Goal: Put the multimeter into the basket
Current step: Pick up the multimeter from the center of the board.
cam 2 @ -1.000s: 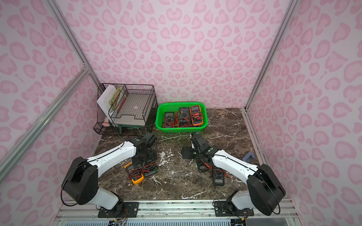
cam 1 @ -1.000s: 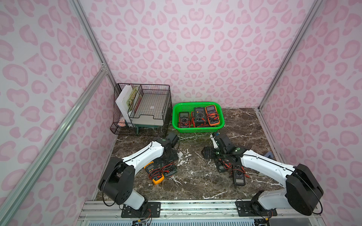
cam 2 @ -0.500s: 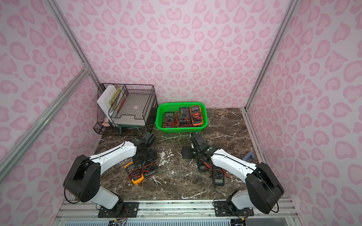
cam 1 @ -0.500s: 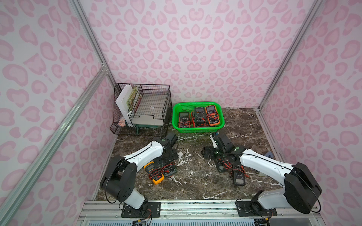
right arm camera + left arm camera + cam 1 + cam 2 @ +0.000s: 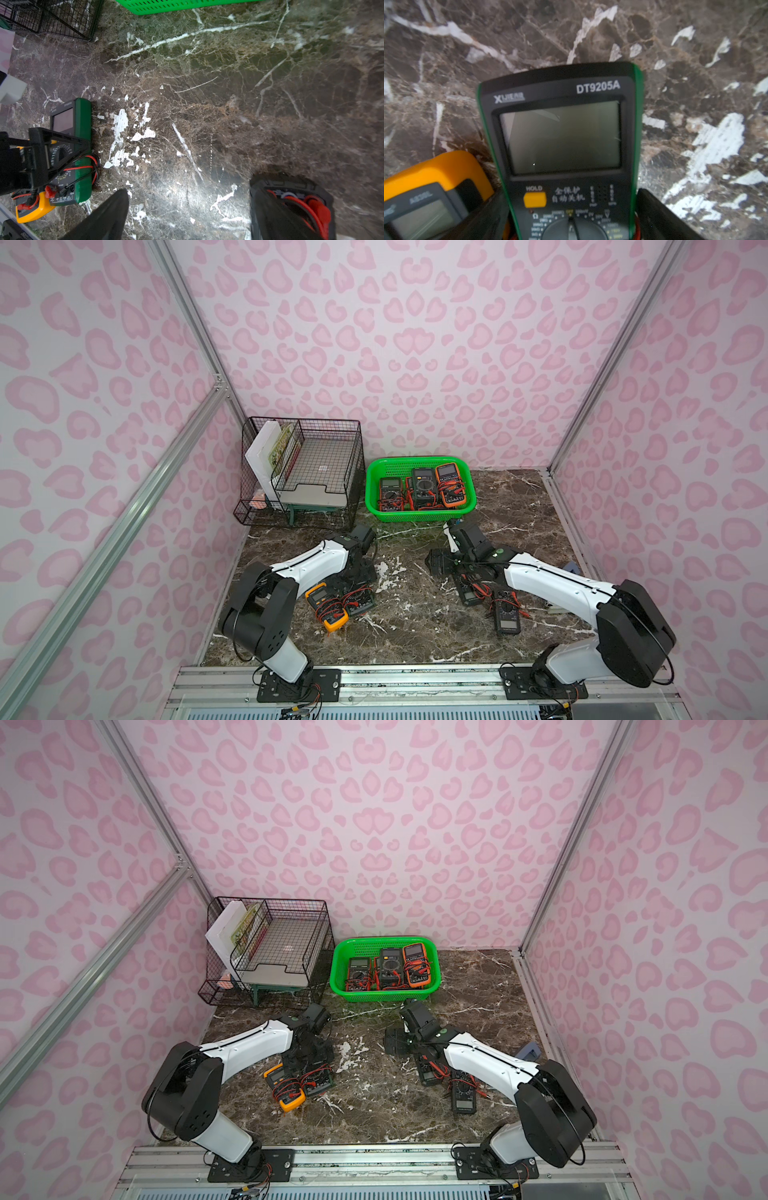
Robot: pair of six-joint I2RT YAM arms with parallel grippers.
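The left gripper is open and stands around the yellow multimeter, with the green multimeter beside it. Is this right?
Not quite: the two meters are swapped. The open left gripper stands around the green multimeter, with the yellow multimeter beside it. The left wrist view shows this: the green one lies between the jaws, and the yellow one lies outside them.

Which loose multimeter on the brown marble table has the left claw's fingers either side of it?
The black multimeter with green edges, marked DT9205A: it lies between the fingers of the open left gripper. The yellow-cased multimeter sits beside it, outside them.
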